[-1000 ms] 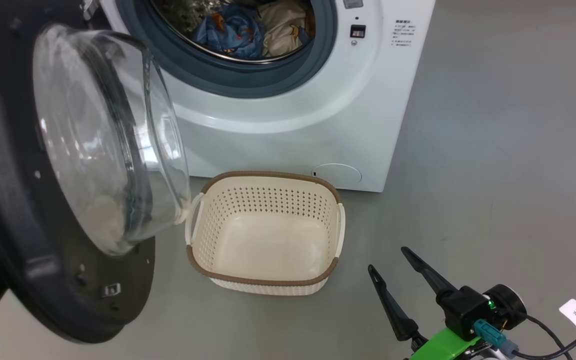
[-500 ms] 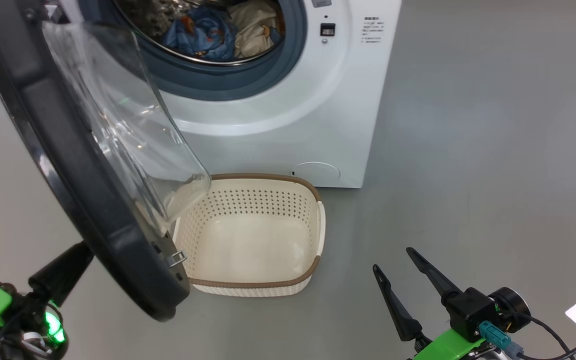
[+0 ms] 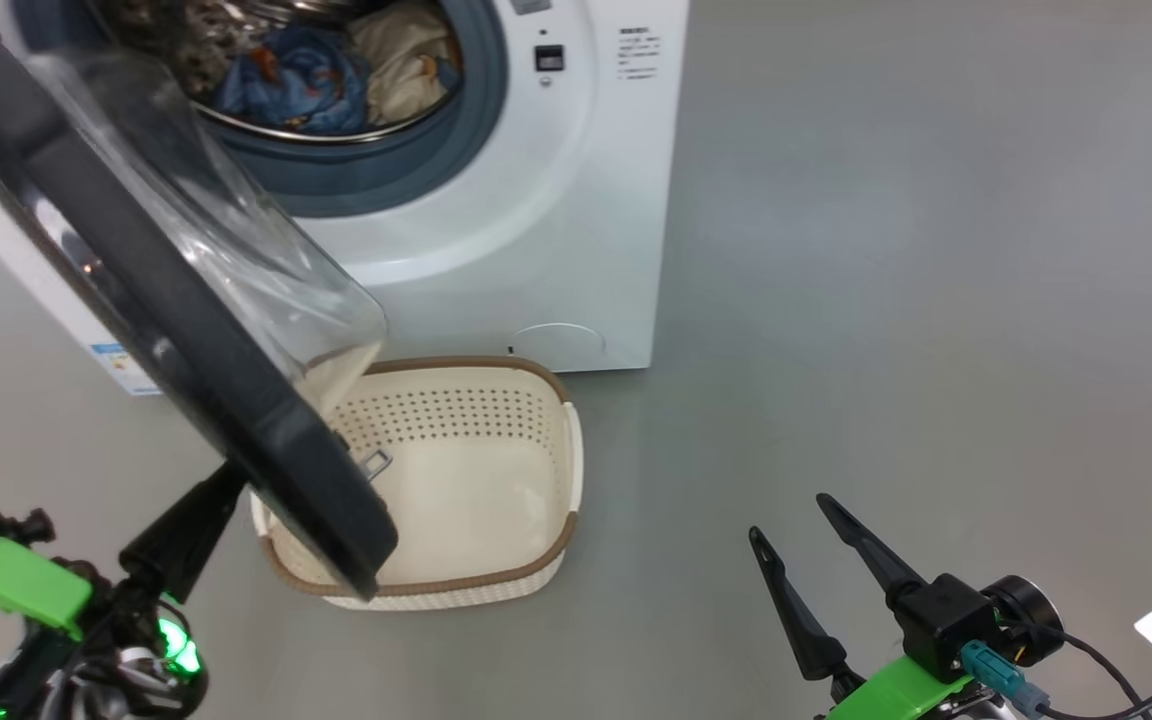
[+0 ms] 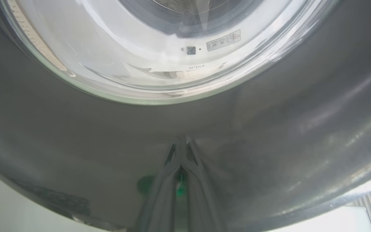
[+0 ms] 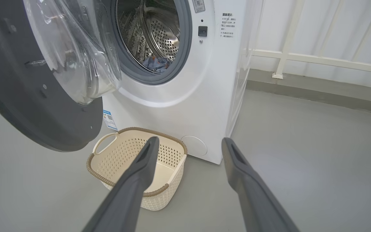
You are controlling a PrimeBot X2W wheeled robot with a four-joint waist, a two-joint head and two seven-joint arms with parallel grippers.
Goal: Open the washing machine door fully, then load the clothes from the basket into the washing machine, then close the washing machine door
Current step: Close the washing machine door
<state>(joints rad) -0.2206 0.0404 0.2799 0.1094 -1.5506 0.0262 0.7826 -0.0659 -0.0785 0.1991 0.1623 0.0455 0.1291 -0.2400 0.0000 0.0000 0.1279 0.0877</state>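
The clothes (image 3: 286, 80) lay inside the drum (image 5: 159, 35) of the washer (image 3: 536, 200), the blue printed one beside the cream one, and the basket (image 3: 466, 363) sat empty on the floor (image 3: 886, 300) just at the foot of the washer's front, so loading looked done and the closing of the door (image 3: 246, 410) looked like the step in hand. The door stood partway round on its left-hand hinge, neither wide open nor latched, its lower edge hanging over the left side of the basket in the head view and its glass bowl facing the drum mouth. The left gripper (image 4: 181, 145) had its fingers pressed together with nothing between them, and their tips met the door's glossy outer face just below the window; shut that way they probably served as one stiff pusher, placed out on the panel away from the hinge where a shove turns the door most easily. The right gripper (image 3: 786, 518) was spread wide and empty, hovering well above bare floor to the right of the basket and well apart from the washer, likely parked there to keep clear of the door's arc. The door rode above the basket's rim, so contact there seemed unlikely, though the gap could not be judged.
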